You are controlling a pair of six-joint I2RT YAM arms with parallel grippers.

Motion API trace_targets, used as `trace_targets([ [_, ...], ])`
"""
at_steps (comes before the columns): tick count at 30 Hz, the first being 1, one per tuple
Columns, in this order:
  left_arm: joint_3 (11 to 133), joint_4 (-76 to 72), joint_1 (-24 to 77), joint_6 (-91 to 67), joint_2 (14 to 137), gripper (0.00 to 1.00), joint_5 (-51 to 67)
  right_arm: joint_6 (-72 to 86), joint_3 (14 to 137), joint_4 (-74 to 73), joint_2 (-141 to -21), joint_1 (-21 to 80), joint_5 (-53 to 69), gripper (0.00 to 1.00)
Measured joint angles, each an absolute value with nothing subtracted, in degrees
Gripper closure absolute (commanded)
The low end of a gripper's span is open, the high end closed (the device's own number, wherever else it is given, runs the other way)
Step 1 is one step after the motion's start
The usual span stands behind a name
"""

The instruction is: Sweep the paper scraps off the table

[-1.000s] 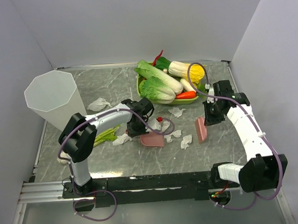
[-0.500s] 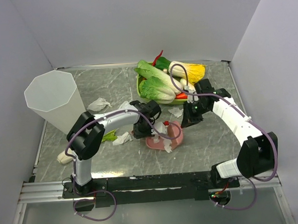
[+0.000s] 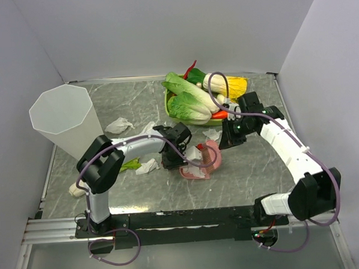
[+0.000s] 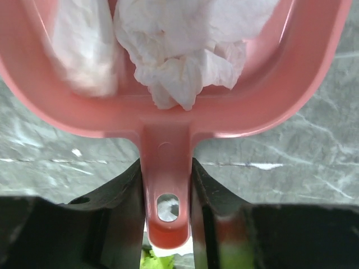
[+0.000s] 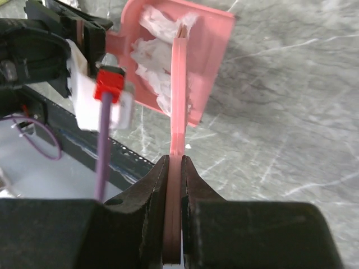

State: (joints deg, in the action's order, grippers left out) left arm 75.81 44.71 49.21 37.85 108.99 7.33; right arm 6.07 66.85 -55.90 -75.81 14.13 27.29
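Note:
My left gripper [image 3: 172, 162] is shut on the handle of a pink dustpan [image 3: 196, 171]; in the left wrist view the handle [image 4: 166, 185] sits between my fingers [image 4: 126, 207]. Crumpled white paper scraps [image 4: 179, 67] lie inside the pan. My right gripper [image 3: 226, 142] is shut on a flat pink sweeper [image 3: 214, 155], seen edge-on in the right wrist view [image 5: 177, 101], its far end inside the pan [image 5: 210, 39] against the scraps [image 5: 151, 59]. More scraps lie on the marble table [image 3: 253, 167]: at the left [image 3: 119, 124], by my left arm [image 3: 147, 167] and near the tray [image 3: 212, 134].
A tall translucent white bin [image 3: 64, 119] stands at the back left. A green tray of vegetables [image 3: 202, 103] sits at the back centre. A green leek [image 3: 130, 164] lies under my left arm. Grey walls close in three sides; the metal rail [image 3: 172, 219] runs along the front.
My right arm swept the pink sweeper leftward across the table into the dustpan, pushing the scraps in front of it inside. The dustpan shifted slightly right and tilted.

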Motion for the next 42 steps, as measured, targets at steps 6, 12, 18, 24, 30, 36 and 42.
trace_targets([
  [6,69.93,39.64,47.75,36.88,105.23,0.48,9.21,5.02,67.79,-57.45,-72.14,11.94,26.5,1.0],
  [12,69.54,37.43,47.09,36.84,104.86,0.44,10.39,4.78,68.27,-57.84,-72.03,9.78,26.39,1.0],
  [18,68.47,36.73,46.52,36.84,103.22,0.66,11.7,4.82,68.6,-57.82,-72.05,7.29,26.35,1.0],
  [24,66.76,36.4,45.58,37.08,101.82,0.85,13.1,4.8,69.14,-57.65,-72.2,6.15,26.28,1.0],
  [30,66.7,37.93,44.91,37.17,100.38,0.97,13.67,4.6,69.76,-57.08,-72.25,4.93,25.61,1.0],
  [36,63.9,38.92,41.1,38.44,90.74,0.99,15.33,3.95,69.76,-56.93,-72.25,3.99,20.75,1.0],
  [42,59.22,41.12,35.75,43.94,75.83,0.99,16.75,3.03,68.12,-55.66,-72.25,2.44,16.78,1.0],
])
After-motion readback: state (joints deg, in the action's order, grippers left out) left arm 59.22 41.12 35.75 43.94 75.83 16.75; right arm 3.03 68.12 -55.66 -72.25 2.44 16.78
